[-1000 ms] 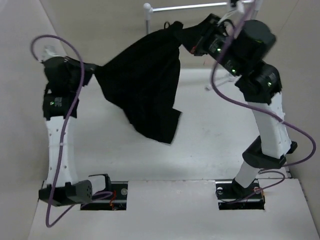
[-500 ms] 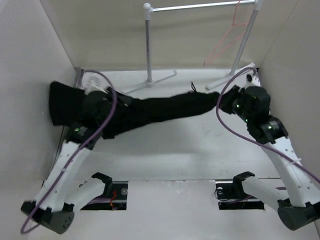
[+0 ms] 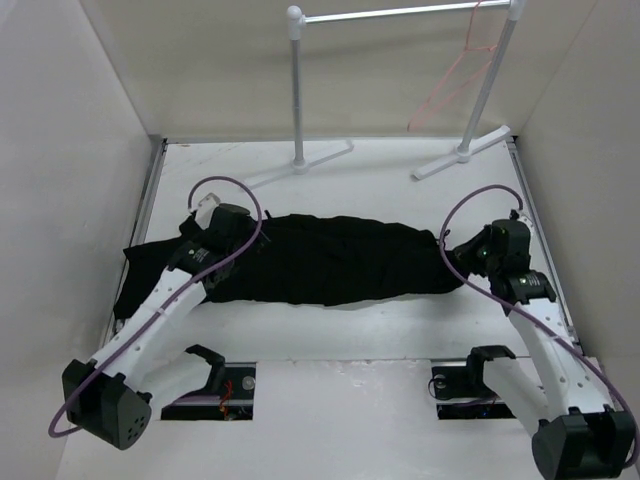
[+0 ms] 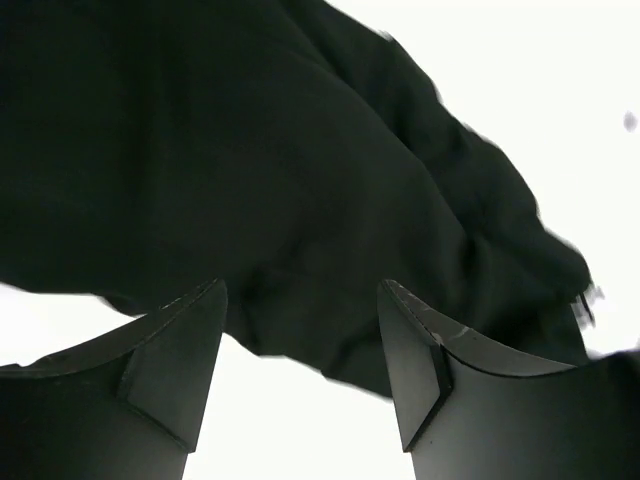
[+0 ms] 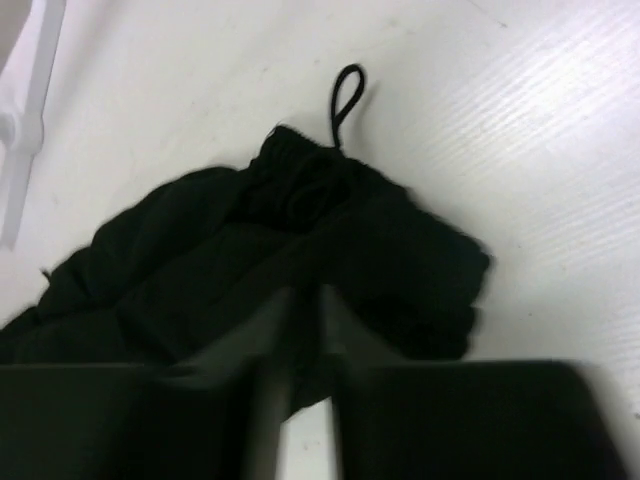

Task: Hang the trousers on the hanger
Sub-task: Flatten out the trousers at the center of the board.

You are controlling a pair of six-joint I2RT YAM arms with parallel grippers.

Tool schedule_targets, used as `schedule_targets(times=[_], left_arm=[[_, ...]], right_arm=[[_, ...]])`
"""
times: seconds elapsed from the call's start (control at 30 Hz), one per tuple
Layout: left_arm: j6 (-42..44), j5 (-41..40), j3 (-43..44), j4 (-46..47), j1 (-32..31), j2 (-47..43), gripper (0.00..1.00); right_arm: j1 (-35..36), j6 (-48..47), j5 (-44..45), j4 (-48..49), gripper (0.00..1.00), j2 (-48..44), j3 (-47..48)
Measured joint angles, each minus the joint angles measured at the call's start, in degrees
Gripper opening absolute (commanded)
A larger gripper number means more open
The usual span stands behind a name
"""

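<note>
Operator: How far had I got, going by the top view?

Observer: Hardly started, I'd judge. Your trousers (image 3: 330, 262) lay flat on the table (image 3: 400, 190), while the hanger (image 3: 455, 85) hung at the right end of the rail rack (image 3: 297, 90) at the back, well apart from them. Lifting, carrying and draping were all left for you. The long axis ran left to right across the table, with one end toward the left edge and the other touching your right gripper (image 3: 455, 258). Your left gripper (image 3: 197, 262) sat over the left part of the cloth.

Operator: And the left wrist view?

Observer: There your left gripper (image 4: 300, 285) had its jaws spread wide with nothing held. Black cloth lay below and beyond the tips, and bare table showed lower between them.

Operator: The right wrist?

Observer: Your right gripper (image 5: 305, 292) had its fingers drawn almost together with a fold of cloth at the tips. I judged it pinched on the trousers (dark on dark, so I wasn't sure). A drawstring loop (image 5: 345, 95) poked out past that end, so I took it for the waist. That put the waist pointing to your right and the legs to your left.
</note>
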Motion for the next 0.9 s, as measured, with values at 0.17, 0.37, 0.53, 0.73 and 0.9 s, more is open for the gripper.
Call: schedule_targets(times=[0.17, 0.37, 0.53, 0.73, 0.9], left_arm=[[1.1, -1.9, -1.2, -1.2, 7.1, 1.1, 0.58], [4.5, -4.7, -1.0, -0.6, 12.7, 6.6, 0.59], [6.5, -5.1, 1.8, 0.1, 12.7, 16.9, 0.59], [7.6, -4.9, -0.8, 0.7, 11.0, 15.3, 0.67], [7.9, -3.8, -6.3, 0.4, 14.7, 10.5, 0.68]], right_arm=[[5.5, 0.0, 3.4, -1.7, 0.30, -0.1, 0.0], [7.5, -2.5, 10.7, -4.8, 0.74, -1.6, 0.3], [7.1, -2.5, 10.1, -4.7, 0.72, 7.6, 2.5], [6.8, -0.8, 9.8, -6.1, 0.71, 8.0, 0.9], [6.4, -0.3, 8.7, -5.2, 0.27, 9.8, -1.2]])
